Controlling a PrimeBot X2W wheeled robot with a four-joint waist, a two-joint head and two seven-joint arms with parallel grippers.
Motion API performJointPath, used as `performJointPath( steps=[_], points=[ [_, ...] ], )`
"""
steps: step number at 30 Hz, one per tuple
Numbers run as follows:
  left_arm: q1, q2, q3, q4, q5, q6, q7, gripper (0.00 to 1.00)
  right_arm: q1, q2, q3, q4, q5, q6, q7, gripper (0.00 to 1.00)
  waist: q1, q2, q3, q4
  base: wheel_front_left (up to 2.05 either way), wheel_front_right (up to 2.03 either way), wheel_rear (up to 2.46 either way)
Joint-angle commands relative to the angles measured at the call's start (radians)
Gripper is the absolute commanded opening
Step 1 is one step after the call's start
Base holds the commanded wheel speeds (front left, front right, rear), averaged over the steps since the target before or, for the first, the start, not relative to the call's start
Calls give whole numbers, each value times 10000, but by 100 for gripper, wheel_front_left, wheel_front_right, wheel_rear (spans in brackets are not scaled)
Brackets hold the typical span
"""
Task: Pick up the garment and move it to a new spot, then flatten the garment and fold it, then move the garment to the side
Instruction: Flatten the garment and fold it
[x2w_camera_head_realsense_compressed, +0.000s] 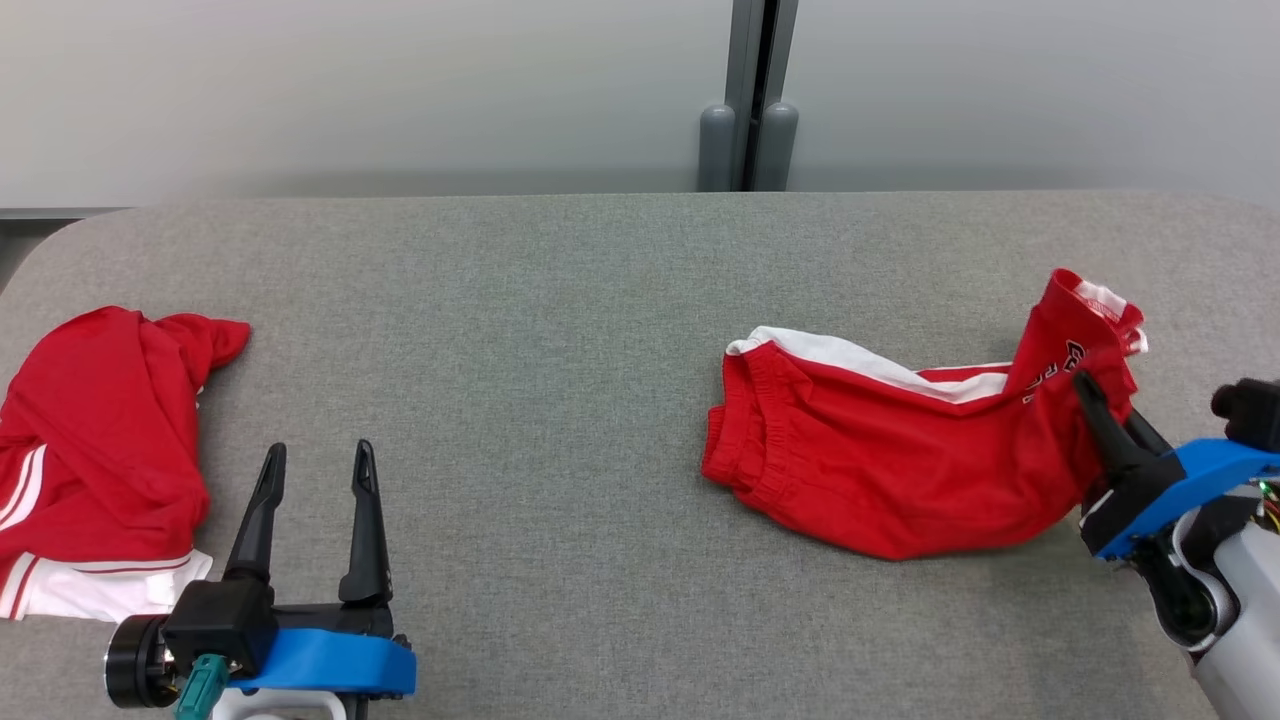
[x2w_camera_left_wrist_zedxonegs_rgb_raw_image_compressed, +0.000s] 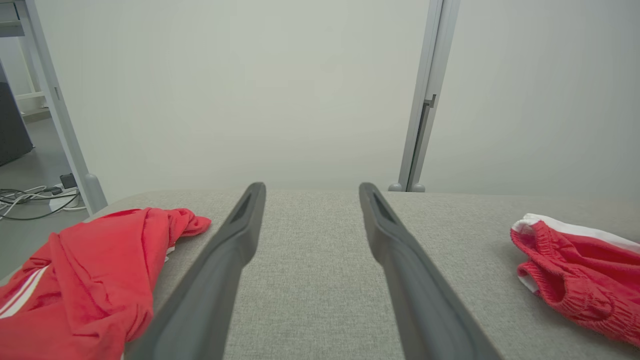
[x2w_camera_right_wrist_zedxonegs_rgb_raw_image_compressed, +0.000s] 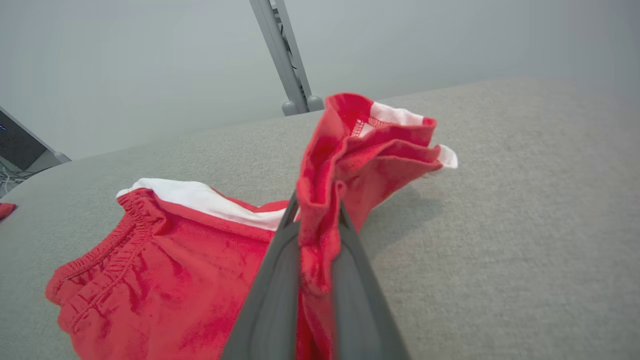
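Judged soft and limp, the red shorts (x2w_camera_head_realsense_compressed: 860, 470) are being pinched at their three o'clock hem by the right gripper (x2w_camera_head_realsense_compressed: 1088, 390), the left gripper (x2w_camera_head_realsense_compressed: 318, 465) being held with jaws spread wide.

- Bright, even, diffuse light from above; colours read clean.
- A soft shadow falls on the surface (x2w_camera_right_wrist_zedxonegs_rgb_raw_image_compressed: 500, 225) beside the raised red shorts (x2w_camera_right_wrist_zedxonegs_rgb_raw_image_compressed: 370, 145).
- Head view sharp; wrist views stretch toward the edges, nearest foreground slightly blurred.
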Motion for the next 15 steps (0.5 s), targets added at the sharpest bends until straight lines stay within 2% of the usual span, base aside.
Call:
performJointPath(
  steps=[1, 9, 15],
  points=[
    [18, -5, 23, 2, 38, 20, -29, 100, -162, 90, 58, -160, -129, 5, 19, 0, 0, 1, 1, 7, 0, 0, 0],
    [-129, -7, -101, 6, -158, 48, -29, 100, -594, 666, 413, -1247, -806, 5, 500, 0, 0, 1, -16, 247, 0, 0, 0],
    [-195, -6, -259, 38, -295, 94, -29, 100, -606, 1290, 654, -1501, -1281, 5, 959, 0, 0, 1, 57, 642, 0, 0, 0]
  ],
)
